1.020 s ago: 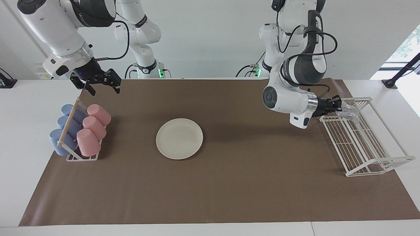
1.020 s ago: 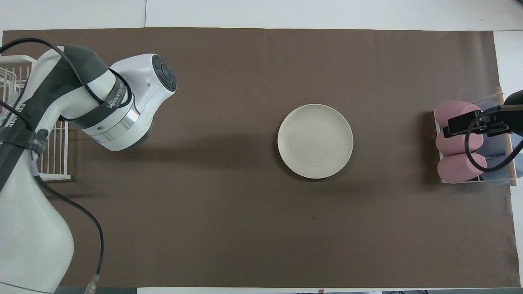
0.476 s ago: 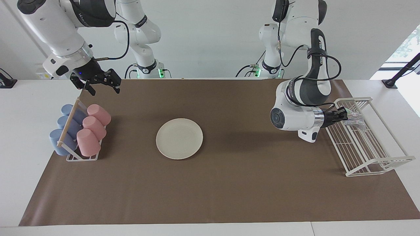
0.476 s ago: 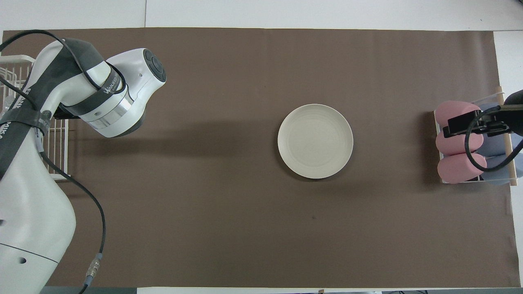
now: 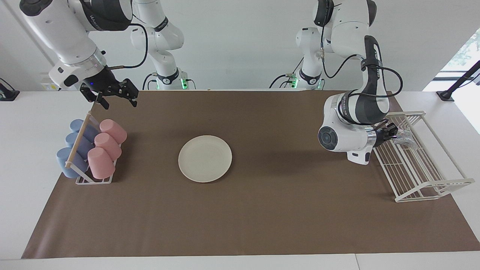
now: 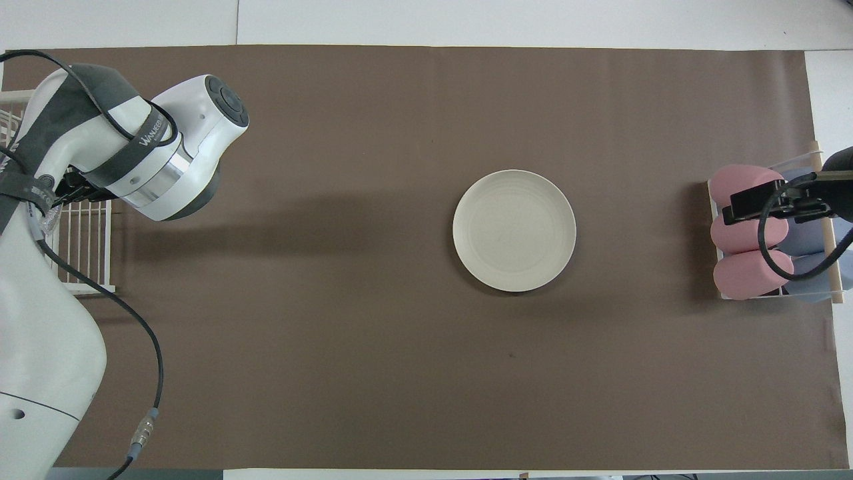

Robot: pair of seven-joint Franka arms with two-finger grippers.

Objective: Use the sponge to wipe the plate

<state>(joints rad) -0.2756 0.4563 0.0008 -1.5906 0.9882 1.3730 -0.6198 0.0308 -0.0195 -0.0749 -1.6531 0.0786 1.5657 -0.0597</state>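
Sponge, silvery and crinkled, was pinched in the left end effector over the white wire rack. The cream plate lay mid-table on the brown mat. The right end effector waited, fingers spread wide and holding nothing, over the cup rack.

One camera sits high across the table, facing the two robots, far enough back to take in the whole brown mat and the wall. The other hangs above the robots' end, looking steeply down and forward. Both share the mat, the plate at its middle, and the racks at each end, turned half around.
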